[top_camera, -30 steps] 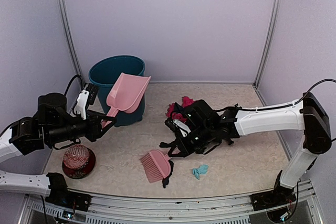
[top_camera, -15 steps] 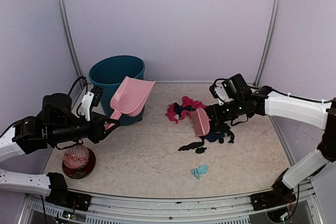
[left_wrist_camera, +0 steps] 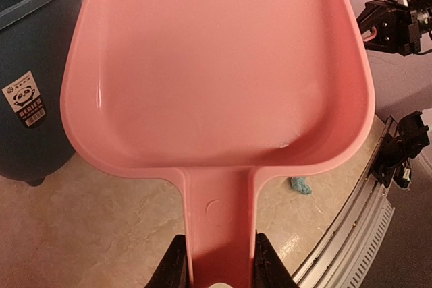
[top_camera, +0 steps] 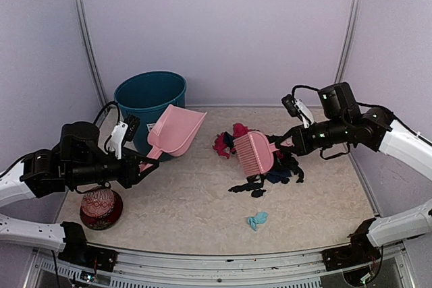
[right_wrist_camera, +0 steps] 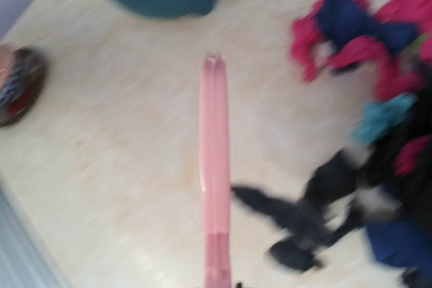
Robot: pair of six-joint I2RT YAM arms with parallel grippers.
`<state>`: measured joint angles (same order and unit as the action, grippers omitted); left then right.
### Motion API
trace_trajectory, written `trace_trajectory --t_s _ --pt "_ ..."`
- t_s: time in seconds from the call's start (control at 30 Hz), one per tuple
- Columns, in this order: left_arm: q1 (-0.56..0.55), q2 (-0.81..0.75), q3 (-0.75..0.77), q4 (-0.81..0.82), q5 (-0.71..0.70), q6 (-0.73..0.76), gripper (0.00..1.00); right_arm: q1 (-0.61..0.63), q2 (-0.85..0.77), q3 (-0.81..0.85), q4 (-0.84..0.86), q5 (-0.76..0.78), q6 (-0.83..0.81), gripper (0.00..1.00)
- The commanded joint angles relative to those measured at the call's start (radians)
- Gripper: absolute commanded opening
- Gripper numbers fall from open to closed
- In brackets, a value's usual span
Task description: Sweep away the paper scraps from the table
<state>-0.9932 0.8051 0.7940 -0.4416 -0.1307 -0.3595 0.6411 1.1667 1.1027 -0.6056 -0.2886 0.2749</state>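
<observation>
Paper scraps [top_camera: 273, 176] in magenta, dark blue, black and teal lie in a loose pile on the right half of the table [top_camera: 196, 200]. The pile's long axis runs slantwise, from magenta pieces at the far left to black and blue pieces at the near right. One teal scrap [top_camera: 256, 220] lies alone, well apart from the pile and close to the near edge.

A pink brush [top_camera: 254, 153] sits over the left part of the pile, head tilted. Its handle points right into the right gripper [top_camera: 297, 141], whose fingers are clamped tight on it. Whether the bristles touch the table cannot be told. The right wrist view is blurred.

The left gripper [left_wrist_camera: 217, 269] pinches the handle of a pink dustpan [top_camera: 179, 131], with a finger pressed to each side. The dustpan is empty and hangs above the table's left half, just in front of a teal bucket [top_camera: 150, 96] by the far left corner. Its mouth is turned roughly toward the pile. A dark bowl [top_camera: 101, 208] holding a red ball stands by the near left corner.

The left arm is the nearer one. Most scraps lie right of the brush head, and the dustpan lies left of the pile. A sweep would likely need the brush carried to the pile's right side and the dustpan lowered first.
</observation>
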Motion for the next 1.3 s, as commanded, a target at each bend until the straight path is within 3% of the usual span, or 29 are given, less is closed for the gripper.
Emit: trace_trajectory --t_s 0.0,0.2,0.33,0.57,0.67,1.0,1.27 --pt "-0.026 0.007 -0.007 0.035 0.014 -0.004 0.00 0.006 -0.087 -0.078 -0.133 -0.181 0.024 0.00" --pt "-0.067 0.031 -0.003 0.027 0.010 -0.004 0.00 0.015 -0.174 -0.178 -0.302 -0.190 0.103 0.00" --pt "-0.113 0.063 0.002 0.034 -0.009 -0.026 0.00 0.015 -0.196 -0.248 -0.302 -0.185 0.153 0.00" --pt "-0.214 0.139 -0.013 0.043 -0.058 -0.103 0.00 0.015 -0.157 -0.387 -0.039 -0.162 0.251 0.00" --pt "-0.252 0.168 -0.020 0.025 -0.086 -0.144 0.00 0.015 -0.140 -0.396 0.047 -0.069 0.280 0.00" --pt "-0.298 0.268 -0.088 0.049 -0.116 -0.252 0.00 -0.001 -0.062 -0.309 0.248 0.198 0.277 0.00" --pt "-0.298 0.347 -0.102 0.057 -0.109 -0.260 0.00 -0.056 0.012 -0.249 0.362 0.233 0.237 0.00"
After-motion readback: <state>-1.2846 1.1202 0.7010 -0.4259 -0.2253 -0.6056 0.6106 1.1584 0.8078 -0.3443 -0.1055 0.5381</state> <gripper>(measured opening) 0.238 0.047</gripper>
